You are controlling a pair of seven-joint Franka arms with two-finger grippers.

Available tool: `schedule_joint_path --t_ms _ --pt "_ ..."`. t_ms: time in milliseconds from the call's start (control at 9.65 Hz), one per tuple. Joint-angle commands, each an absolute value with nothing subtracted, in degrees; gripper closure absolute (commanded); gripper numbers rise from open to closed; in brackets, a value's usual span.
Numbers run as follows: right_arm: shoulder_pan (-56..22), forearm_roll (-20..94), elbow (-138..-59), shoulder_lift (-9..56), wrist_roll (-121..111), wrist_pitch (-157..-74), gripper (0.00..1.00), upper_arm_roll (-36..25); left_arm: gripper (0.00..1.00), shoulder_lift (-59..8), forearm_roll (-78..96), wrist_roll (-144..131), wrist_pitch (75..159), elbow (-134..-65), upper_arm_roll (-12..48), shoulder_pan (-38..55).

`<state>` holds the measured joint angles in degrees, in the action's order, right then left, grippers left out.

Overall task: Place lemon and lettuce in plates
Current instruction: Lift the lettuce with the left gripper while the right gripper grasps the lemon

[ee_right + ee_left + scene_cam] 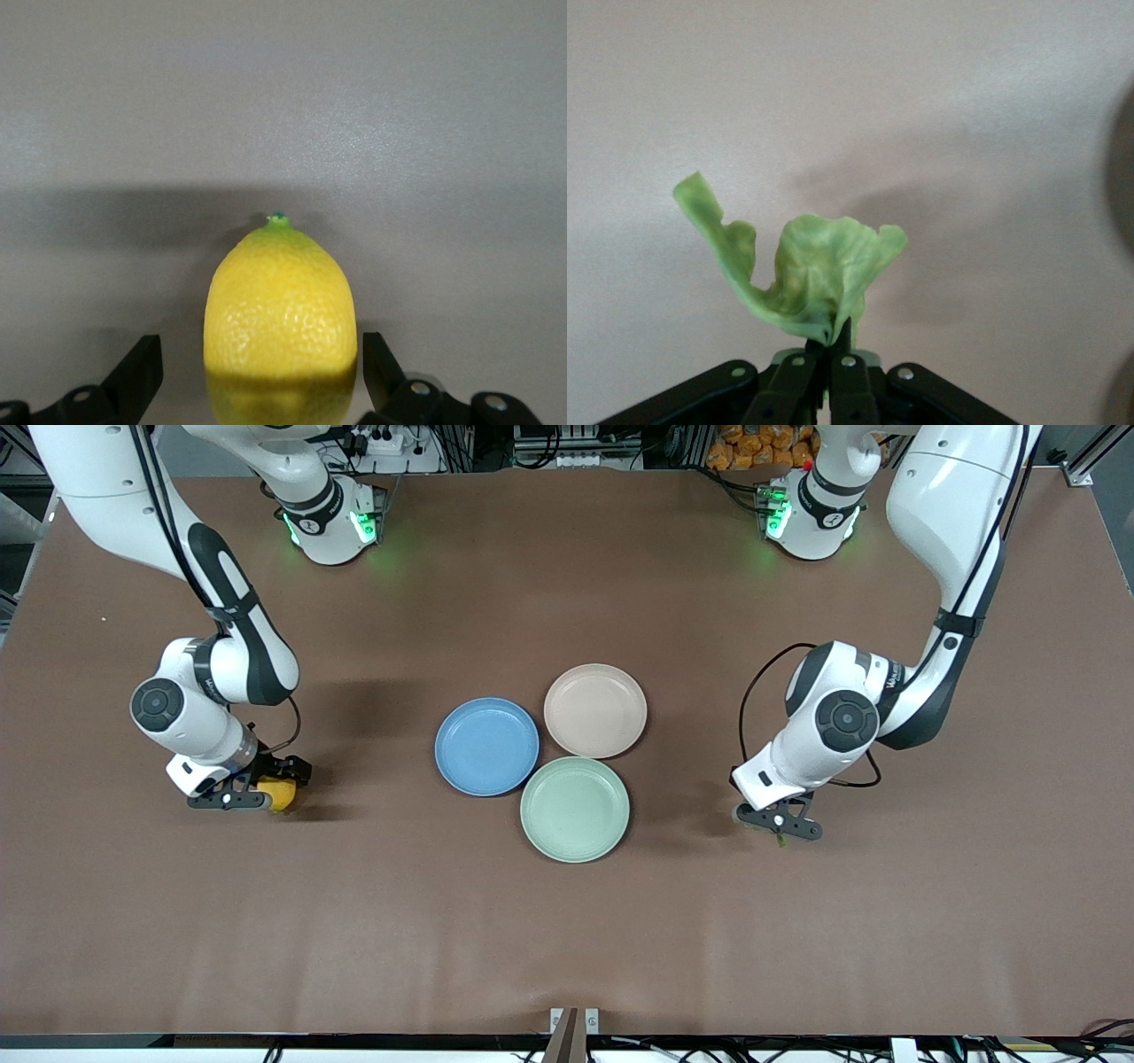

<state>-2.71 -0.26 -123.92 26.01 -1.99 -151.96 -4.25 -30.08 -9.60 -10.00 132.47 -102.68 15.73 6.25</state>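
Even overhead light keeps the brown table (567,921) bright, with soft shadows beside both arms. Green lamps glow at the bases. The left wrist view looks hazy and washed out, perhaps slightly defocused; the lemon (280,314) appears sharp, shadowed underneath.

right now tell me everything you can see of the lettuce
The lettuce is one pale green, crinkled, floppy leaf that looks thin and soft. One strip curls up and away from its ruffled body. The left tool is shut on its narrow base. It hangs over bare brown table at the left arm's end, clear of the plates.
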Motion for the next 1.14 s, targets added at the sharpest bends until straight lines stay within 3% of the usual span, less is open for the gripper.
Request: schedule_joint_path --t_ms 0,311,622,933,1036 --pt "-2.4 -0.5 -124.1 27.5 -2.1 -154.4 0.00 -4.0 1.00 -28.4 -9.7 -13.3 131.7 -104.0 17.0 6.3" --pt "-2.1 -0.5 -124.1 28.5 -2.1 -155.0 0.02 -4.0 1.00 -28.4 -9.8 -19.2 131.7 -103.9 20.1 6.3" --pt "-2.0 -0.8 -123.8 28.7 -2.3 -154.3 0.39 -4.1 1.00 -28.5 -9.8 -25.6 131.7 -103.7 23.1 6.8" --pt "-2.5 -0.9 -123.1 28.7 -2.4 -154.1 0.66 -4.1 1.00 -28.7 -9.8 -31.9 131.7 -103.5 23.2 10.9" --pt "-2.5 -0.9 -122.4 28.7 -2.3 -152.9 0.70 -4.0 1.00 -28.9 -9.8 -34.9 131.7 -103.1 23.2 13.1"
